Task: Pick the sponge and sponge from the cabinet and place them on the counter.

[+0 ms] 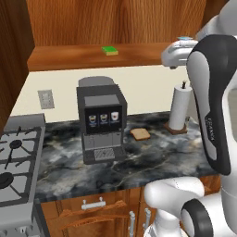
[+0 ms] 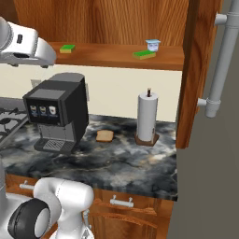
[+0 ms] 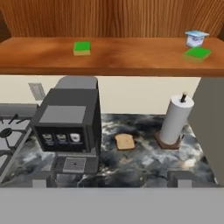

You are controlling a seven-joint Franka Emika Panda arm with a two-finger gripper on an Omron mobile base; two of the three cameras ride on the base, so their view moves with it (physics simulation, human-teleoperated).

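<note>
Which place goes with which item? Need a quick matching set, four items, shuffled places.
Items:
1. left sponge
2. right sponge
3. bread slice
4. paper towel roll

Places:
A. on the counter, between the coffee machine and the paper towel roll
B. on the cabinet shelf, beside the small cup
C. upright on a holder at the counter's right end
D. alone on the shelf, above the coffee machine

Pairs: 1-D, 2-B, 3-A, 4-C

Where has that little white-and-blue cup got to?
The small white-and-blue cup stands on the wooden cabinet shelf, at the right end in the hand view, just behind one flat green sponge, above the white paper towel roll.
</note>
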